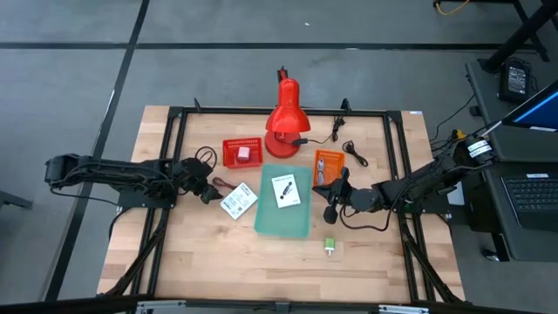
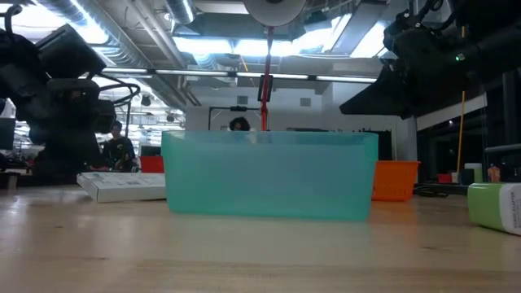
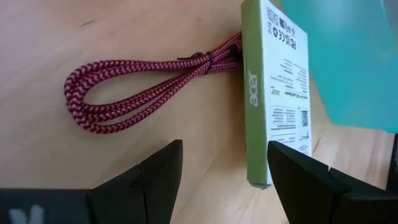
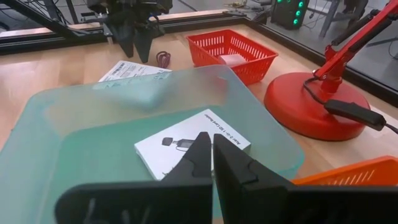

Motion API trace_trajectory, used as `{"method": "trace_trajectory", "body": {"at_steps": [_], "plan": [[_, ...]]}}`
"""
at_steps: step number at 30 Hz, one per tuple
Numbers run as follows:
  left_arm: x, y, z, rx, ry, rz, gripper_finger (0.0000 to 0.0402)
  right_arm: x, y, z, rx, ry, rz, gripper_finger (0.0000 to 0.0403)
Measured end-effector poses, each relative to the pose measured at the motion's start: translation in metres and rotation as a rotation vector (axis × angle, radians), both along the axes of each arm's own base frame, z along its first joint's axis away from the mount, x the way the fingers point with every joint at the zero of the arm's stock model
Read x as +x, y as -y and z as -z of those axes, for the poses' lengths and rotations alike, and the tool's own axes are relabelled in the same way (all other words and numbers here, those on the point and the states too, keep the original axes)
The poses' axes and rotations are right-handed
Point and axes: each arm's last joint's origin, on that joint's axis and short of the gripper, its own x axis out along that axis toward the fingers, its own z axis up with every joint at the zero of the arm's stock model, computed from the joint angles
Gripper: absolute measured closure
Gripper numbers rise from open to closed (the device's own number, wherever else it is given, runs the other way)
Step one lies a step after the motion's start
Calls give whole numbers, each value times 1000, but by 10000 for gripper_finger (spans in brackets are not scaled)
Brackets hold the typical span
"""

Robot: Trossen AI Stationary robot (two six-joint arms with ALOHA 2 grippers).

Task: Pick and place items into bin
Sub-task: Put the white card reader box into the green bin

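Teal bin (image 1: 283, 218): centre of table, one white box (image 4: 189, 149) lying inside.
Left gripper (image 3: 224, 171): fingers apart, hovering over bare wood beside a green-edged white box (image 1: 237, 203) left of the bin; nothing held.
Red braided cable (image 3: 137, 87): touches that box; clear only in left wrist view.
Right gripper (image 4: 211, 165): fingers closed, empty, at the bin's right rim.
Green block (image 1: 330, 247): near front edge; possibly labelled.
Red basket (image 4: 231, 53) and red lamp (image 1: 284, 118): behind the bin.

Green block (image 2: 498, 207) cut by low view's edge; red basket's (image 1: 241, 152) contents too small
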Motion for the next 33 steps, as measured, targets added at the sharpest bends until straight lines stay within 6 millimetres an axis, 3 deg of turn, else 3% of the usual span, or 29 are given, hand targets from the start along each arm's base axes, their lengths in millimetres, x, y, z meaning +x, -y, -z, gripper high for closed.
{"method": "trace_trajectory", "body": {"at_steps": [33], "plan": [[23,1,10,-89,43,134,174,0,0,0,-24,-9,-6,403]]}}
